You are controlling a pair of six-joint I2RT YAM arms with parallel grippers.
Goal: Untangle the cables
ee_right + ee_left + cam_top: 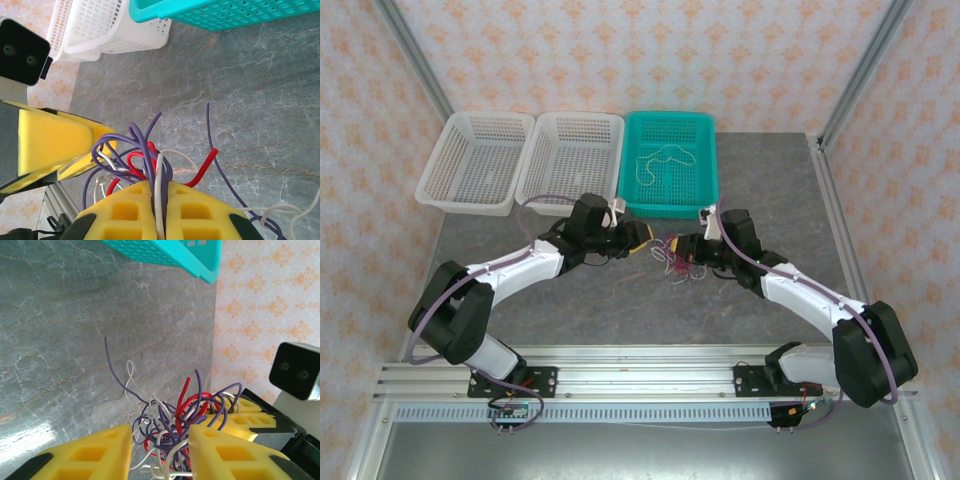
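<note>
Yellow jaws apart, purple-red-white cables (172, 422) tangled between them; teal basket (170, 257) at top edge, grey table (75, 340) beneath

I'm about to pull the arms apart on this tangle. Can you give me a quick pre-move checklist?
1. Hold by right gripper on tangle: ok, shut on cream and purple strands.
2. Hold by left gripper: not ok, jaws open with wires between them.
3. Single strand isolated: not ok.
4. Grippers apart: ok, barely.
5. Loose cream wire inside teal basket: ok.
</note>
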